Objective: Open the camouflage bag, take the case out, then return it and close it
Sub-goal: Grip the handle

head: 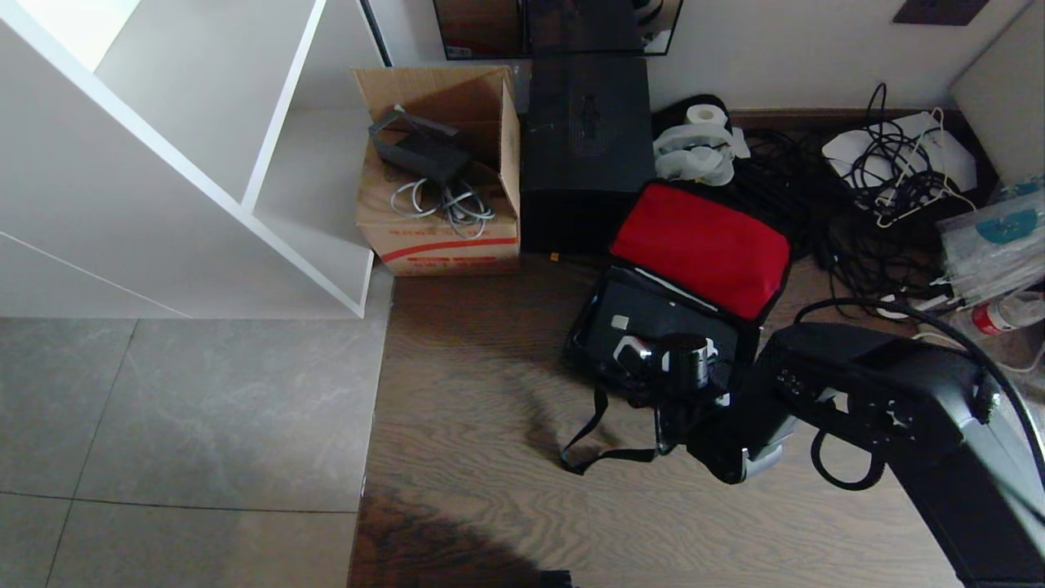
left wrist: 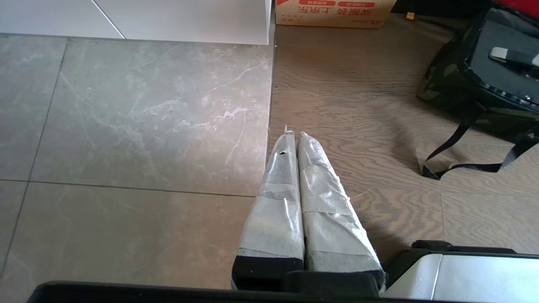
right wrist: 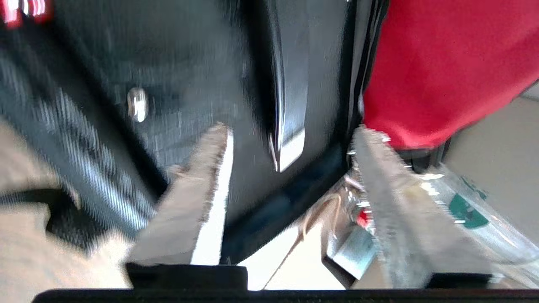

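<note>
Right tool [right wrist: 290, 139] spread open, empty, over case [head: 653, 322] in open bag [head: 702, 245]; handle [right wrist: 290, 122] lies between fingers; left tool [left wrist: 300, 139] closed, far.

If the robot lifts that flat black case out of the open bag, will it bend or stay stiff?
Probably stiff: the case lies flat with straight edges inside the camouflage bag. Its strap handle on silver brackets suggests a firm lifting point. The glossy surface may be slippery for the right tool.

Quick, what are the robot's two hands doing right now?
Left gripper: shut, holding nothing, above the floor.
Right gripper: open, holding nothing, over the case in the camouflage bag.
</note>
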Controlling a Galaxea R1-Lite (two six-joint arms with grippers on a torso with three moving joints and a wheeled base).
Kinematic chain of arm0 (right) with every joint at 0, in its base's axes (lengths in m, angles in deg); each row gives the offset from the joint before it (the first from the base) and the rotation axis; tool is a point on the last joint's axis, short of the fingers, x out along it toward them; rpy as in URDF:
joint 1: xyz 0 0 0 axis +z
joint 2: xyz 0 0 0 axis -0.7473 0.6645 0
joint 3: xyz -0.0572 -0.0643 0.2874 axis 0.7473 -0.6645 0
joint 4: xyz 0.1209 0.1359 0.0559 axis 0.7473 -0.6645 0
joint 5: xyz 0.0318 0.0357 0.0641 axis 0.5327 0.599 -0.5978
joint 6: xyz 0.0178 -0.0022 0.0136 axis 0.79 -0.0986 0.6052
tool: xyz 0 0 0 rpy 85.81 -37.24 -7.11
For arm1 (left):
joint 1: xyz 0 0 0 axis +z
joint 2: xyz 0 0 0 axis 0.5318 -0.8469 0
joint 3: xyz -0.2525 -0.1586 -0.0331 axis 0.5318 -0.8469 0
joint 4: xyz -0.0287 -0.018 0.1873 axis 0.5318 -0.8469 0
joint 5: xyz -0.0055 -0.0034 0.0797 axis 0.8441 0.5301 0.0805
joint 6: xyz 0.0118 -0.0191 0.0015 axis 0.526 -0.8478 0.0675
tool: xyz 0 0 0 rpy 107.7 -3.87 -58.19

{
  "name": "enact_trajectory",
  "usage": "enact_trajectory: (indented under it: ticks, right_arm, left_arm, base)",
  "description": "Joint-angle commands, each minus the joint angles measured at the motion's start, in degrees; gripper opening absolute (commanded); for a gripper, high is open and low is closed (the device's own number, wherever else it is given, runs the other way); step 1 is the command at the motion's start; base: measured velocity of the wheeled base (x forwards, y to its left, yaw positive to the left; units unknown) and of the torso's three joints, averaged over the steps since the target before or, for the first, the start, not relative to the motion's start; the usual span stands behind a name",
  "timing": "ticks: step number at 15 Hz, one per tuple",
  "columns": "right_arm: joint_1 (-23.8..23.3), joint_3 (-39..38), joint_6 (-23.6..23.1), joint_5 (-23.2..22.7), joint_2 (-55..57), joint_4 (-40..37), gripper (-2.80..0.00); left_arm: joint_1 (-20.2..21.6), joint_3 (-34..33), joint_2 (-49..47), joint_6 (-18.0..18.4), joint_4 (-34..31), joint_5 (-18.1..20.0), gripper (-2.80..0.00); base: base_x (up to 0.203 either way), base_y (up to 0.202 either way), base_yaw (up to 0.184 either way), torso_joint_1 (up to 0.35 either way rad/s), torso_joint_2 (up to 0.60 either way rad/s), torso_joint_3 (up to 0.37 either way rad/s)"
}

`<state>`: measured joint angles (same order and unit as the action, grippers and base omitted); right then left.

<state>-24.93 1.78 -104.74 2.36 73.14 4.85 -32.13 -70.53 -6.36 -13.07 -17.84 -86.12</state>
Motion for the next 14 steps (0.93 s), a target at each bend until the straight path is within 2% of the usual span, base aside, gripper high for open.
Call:
enact_trajectory:
  ticks: [1, 4, 8, 11, 14]
  right_arm:
    - [-0.8, 3.0, -0.3, 0.3, 2.5, 0.4, 0.00]
    - [-2.0, 7.4, -0.7, 0.2, 3.7, 0.5, 0.00]
    - [-2.2, 7.8, -0.9, 0.1, 4.2, 0.4, 0.00]
    - [-2.2, 3.6, -0.8, -0.1, 0.3, -0.5, 0.00]
    - [-2.1, -5.7, 0.6, 0.0, -8.3, -0.6, 0.00]
  left_arm:
    - [0.0, 0.1, 0.0, 0.0, 0.0, 0.0, -2.80]
    - [0.0, 0.0, 0.0, 0.0, 0.0, 0.0, -2.80]
    - [0.0, 0.0, 0.0, 0.0, 0.0, 0.0, -2.80]
    - [0.0, 0.0, 0.0, 0.0, 0.0, 0.0, -2.80]
    - [0.0, 0.0, 0.0, 0.0, 0.0, 0.0, -2.80]
  base:
    - [0.000, 0.000, 0.000, 0.000, 0.00, 0.000]
    - [0.000, 0.000, 0.000, 0.000, 0.00, 0.000]
    - [0.000, 0.000, 0.000, 0.000, 0.00, 0.000]
    - [0.000, 0.000, 0.000, 0.000, 0.00, 0.000]
    - [0.000, 0.000, 0.000, 0.000, 0.00, 0.000]
